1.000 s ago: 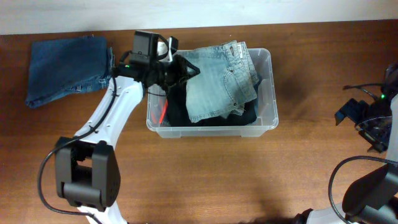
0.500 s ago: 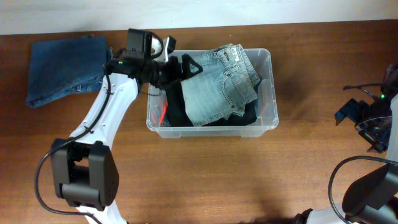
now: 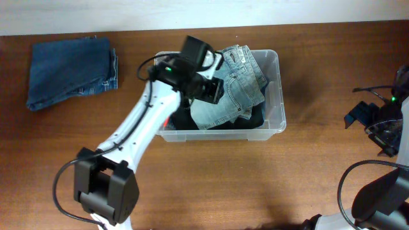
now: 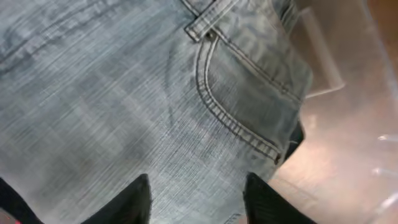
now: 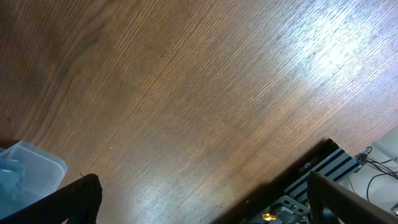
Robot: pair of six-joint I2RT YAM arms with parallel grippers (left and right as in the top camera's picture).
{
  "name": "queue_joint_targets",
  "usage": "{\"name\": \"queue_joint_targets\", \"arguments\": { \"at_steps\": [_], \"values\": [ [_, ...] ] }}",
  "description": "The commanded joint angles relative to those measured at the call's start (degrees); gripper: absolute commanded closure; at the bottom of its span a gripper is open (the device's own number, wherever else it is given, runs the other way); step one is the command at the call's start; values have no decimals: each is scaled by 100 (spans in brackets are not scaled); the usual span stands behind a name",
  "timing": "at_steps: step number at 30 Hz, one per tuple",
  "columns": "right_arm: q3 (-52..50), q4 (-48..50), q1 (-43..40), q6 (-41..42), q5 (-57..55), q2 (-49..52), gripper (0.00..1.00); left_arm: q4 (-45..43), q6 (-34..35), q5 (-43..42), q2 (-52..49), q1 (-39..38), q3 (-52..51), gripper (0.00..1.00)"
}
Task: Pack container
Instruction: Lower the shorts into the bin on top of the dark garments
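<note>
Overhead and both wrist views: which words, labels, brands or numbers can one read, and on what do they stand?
No text is readable in any view. The light jeans in the container show only stitching; the folded dark jeans show no print.

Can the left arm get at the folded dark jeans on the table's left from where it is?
Probably yes. The dark jeans lie uncovered on the table, and the left pincer, jaws apart over the light jeans in the bin, looks empty.
</note>
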State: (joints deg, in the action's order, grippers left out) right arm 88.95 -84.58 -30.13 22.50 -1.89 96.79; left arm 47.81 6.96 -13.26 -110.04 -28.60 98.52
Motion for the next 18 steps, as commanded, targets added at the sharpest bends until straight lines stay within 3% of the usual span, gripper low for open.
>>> {"name": "queue_joint_targets", "arguments": {
  "at_steps": [1,7,18],
  "values": [
    [-13,2,-17,50,-7,-31,2,-22,-149,986,0,-46,48,64],
    [-13,2,-17,50,-7,-31,2,-229,-273,1047,-590,-4,48,93],
    [-13,2,-17,50,-7,-31,2,398,-271,658,-964,-17,48,99]
  ]
}}
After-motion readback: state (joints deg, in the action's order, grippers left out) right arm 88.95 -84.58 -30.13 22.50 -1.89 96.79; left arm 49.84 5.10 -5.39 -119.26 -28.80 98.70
